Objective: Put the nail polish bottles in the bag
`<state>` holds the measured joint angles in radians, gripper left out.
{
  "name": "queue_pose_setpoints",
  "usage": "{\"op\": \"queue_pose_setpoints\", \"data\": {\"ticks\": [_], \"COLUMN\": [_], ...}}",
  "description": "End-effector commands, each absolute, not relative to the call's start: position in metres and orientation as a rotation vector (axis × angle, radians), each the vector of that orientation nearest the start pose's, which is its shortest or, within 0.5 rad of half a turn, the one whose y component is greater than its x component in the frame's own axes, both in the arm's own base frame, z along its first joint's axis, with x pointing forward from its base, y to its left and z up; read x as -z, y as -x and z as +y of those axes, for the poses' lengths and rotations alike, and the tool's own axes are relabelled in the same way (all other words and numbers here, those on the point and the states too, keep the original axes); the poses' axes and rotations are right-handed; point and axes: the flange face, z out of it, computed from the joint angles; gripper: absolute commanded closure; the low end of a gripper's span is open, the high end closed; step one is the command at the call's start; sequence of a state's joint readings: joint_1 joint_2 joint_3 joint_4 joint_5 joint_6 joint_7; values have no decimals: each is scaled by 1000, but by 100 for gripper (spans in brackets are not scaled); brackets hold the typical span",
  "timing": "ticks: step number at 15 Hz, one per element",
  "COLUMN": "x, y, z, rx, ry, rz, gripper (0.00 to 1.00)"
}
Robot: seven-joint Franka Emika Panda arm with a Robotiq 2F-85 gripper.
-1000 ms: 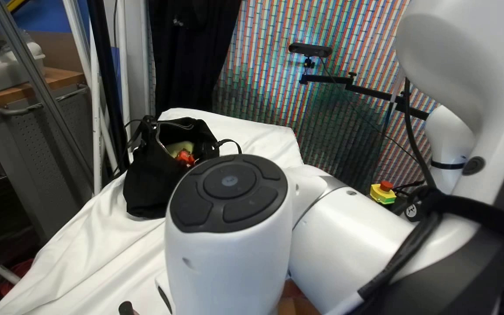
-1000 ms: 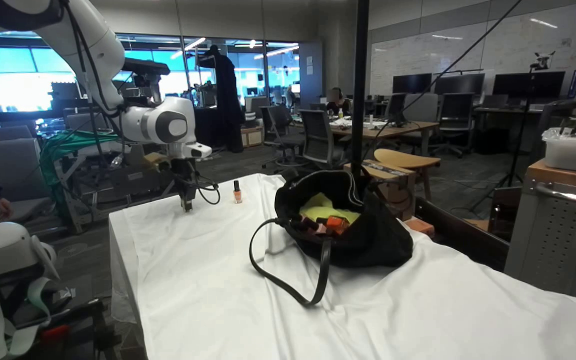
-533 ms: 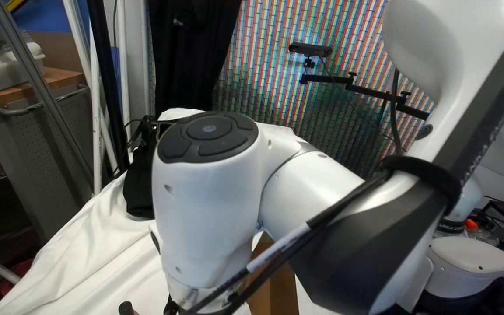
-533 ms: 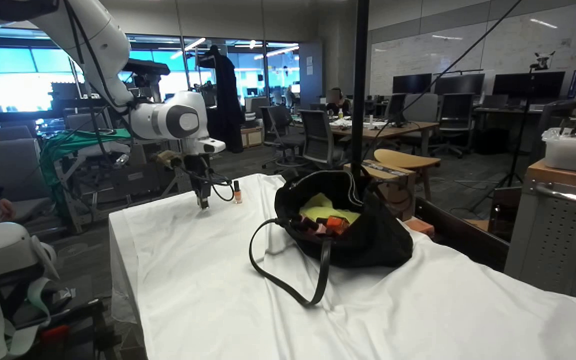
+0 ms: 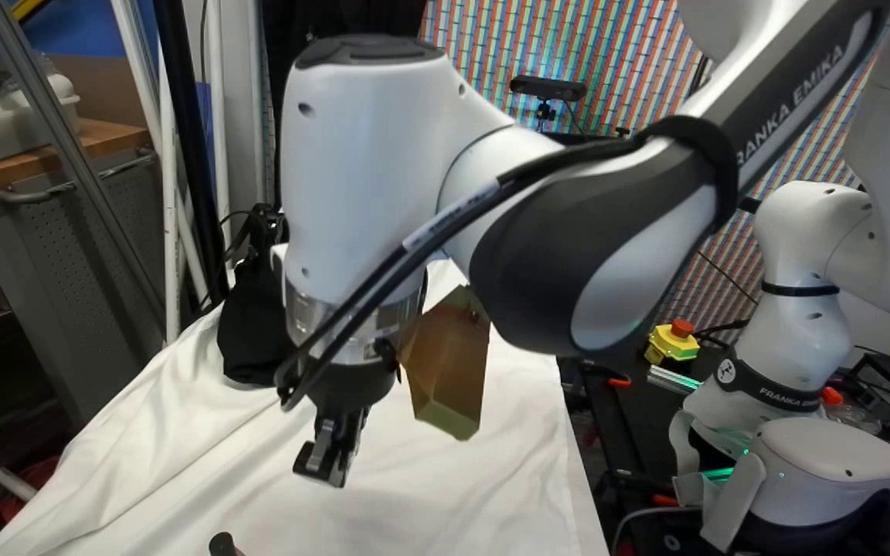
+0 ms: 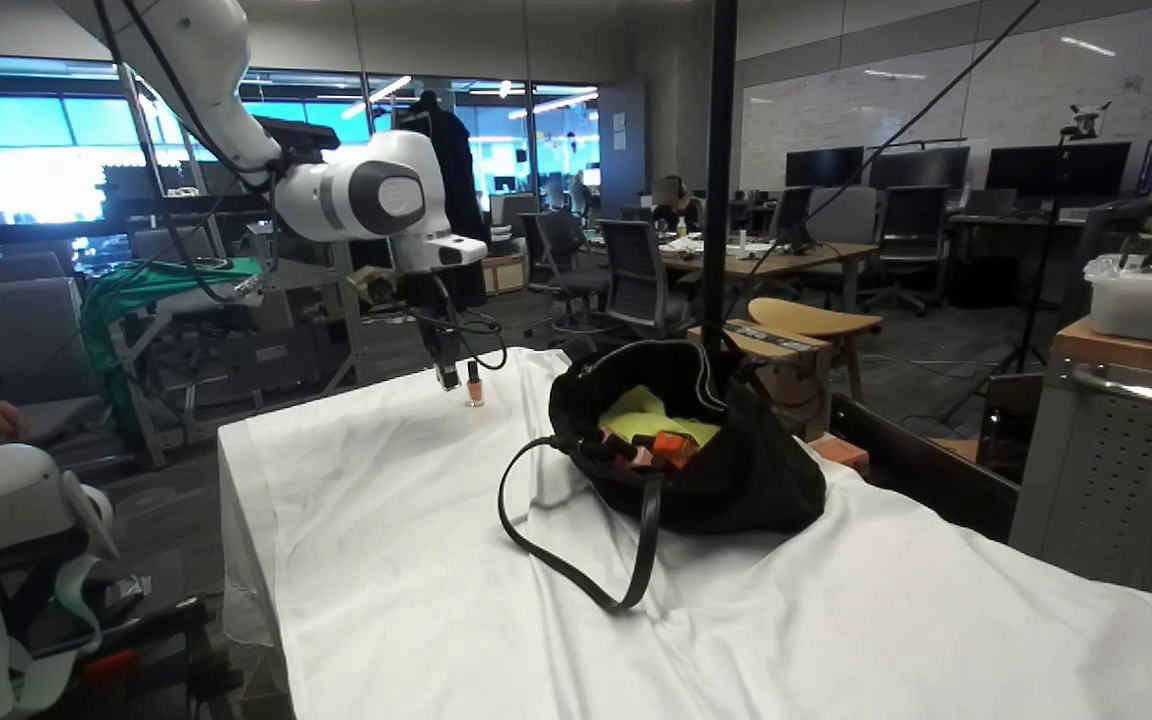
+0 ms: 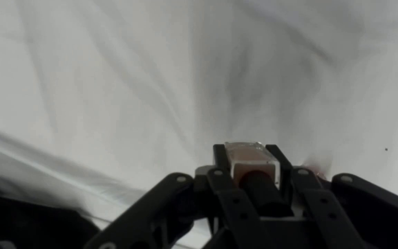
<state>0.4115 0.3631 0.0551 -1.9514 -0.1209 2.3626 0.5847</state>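
Observation:
In the wrist view my gripper (image 7: 247,152) is shut on a nail polish bottle (image 7: 254,167) with a pale pink body, its black cap pointing back toward the palm. In an exterior view the gripper (image 6: 448,378) hangs above the far part of the table, just left of a standing orange nail polish bottle (image 6: 475,388). Only the black cap (image 5: 222,544) of that standing bottle shows at the bottom of an exterior view. The black bag (image 6: 736,485) sits open, and several bottles lie inside by its yellow-green lining (image 6: 641,405). The arm covers the bag's opening in an exterior view.
A black strap (image 6: 642,560) of the bag loops onto the white cloth (image 6: 416,580). A brown box-like piece (image 5: 449,371) rides on the wrist. Beyond the table's edge stands another white arm (image 5: 800,293). A dark upright pole (image 6: 721,150) rises behind the bag.
My gripper has risen and moved closer to the standing bottle, still shut. The arm now hides more of the bag in an exterior view. The bag and the standing bottle have stayed put.

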Motion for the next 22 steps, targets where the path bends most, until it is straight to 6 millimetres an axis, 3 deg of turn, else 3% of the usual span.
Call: {"op": "queue_pose_setpoints", "data": {"ticks": [1, 7, 12, 16, 22], "x": [-338, -378, -395, -400, -389], "y": [-556, -579, -600, -611, -637], "z": [238, 169, 114, 87, 59], "rx": [231, 378, 431, 464, 497], "ry": [3187, 3193, 3187, 3177, 3188], "rz": [121, 258, 390, 474, 575], "gripper": [79, 80, 80, 80, 80]}}
